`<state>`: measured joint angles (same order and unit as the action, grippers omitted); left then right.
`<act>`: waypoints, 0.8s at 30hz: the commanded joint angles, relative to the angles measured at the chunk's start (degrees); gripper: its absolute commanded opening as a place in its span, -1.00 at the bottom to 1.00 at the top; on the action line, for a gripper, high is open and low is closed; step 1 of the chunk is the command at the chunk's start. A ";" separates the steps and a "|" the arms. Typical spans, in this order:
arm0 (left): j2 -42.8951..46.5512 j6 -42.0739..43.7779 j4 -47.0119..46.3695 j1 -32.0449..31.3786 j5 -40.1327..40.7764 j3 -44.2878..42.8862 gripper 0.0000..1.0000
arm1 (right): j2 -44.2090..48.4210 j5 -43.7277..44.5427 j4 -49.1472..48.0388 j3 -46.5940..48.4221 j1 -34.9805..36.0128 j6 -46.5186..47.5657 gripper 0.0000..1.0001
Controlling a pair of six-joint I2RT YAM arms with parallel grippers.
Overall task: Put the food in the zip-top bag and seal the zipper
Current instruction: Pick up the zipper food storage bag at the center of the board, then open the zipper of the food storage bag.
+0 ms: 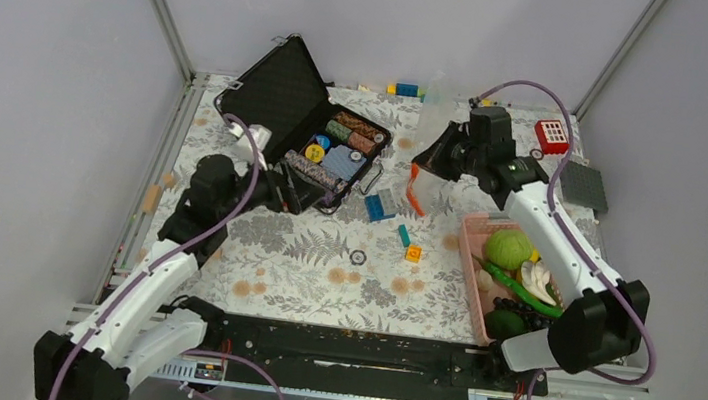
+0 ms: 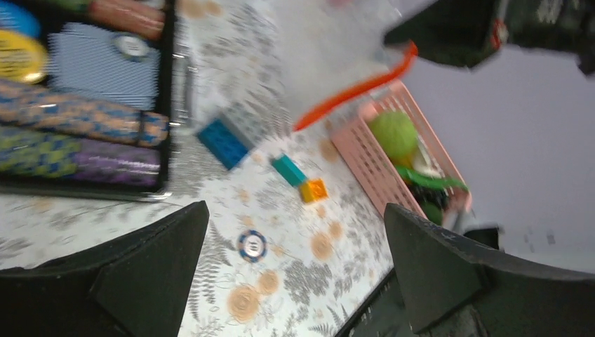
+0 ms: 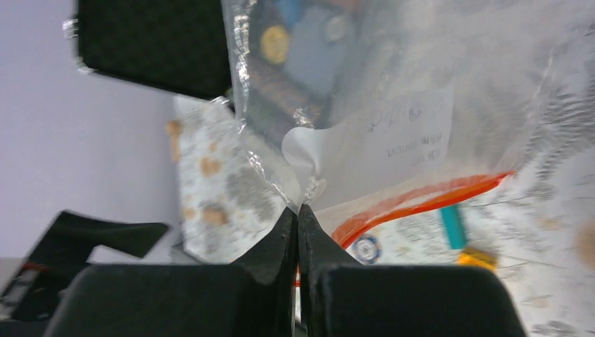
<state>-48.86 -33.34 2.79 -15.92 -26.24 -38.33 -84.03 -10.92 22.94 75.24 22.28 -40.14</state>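
One step in hand, by the look of it: getting the zip-top bag [image 3: 505,91] lifted and presented for loading, with no food inside yet. Pinched in the right gripper [image 3: 298,210], fingers [image 3: 270,242] pressed flat together on a fold of clear film just beside the white label [image 3: 393,133]. Held off the table [image 1: 323,257] at its far middle, orange-red zipper [image 3: 421,200] curving along the bag's near edge; mouth parted or sealed, impossible to tell. Right arm [image 1: 549,222] stretched far forward and inward, wrist raised. Left gripper [image 2: 291,217] raised beside the open poker chip case [image 1: 292,92], fingers [image 2: 151,260] spread wide, nothing between them. All toy food lying in the pink basket [image 1: 473,249] at the right, well apart from the bag: light-green cabbage [image 1: 509,248], green pods [image 1: 521,285], white pieces [image 1: 535,274]. Next, probably: catch the opposite lip with the free gripper and spread the mouth. Some risk of the floppy film slipping or folding shut.
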 commanded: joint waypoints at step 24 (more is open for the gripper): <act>0.20 23.30 -3.81 -28.76 17.97 -1.52 0.94 | 16.76 -21.51 -10.13 -6.78 6.81 -22.39 -1.00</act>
<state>-46.68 -11.70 1.61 -42.92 -11.90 -38.33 -66.96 -29.78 15.79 68.45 28.64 -60.45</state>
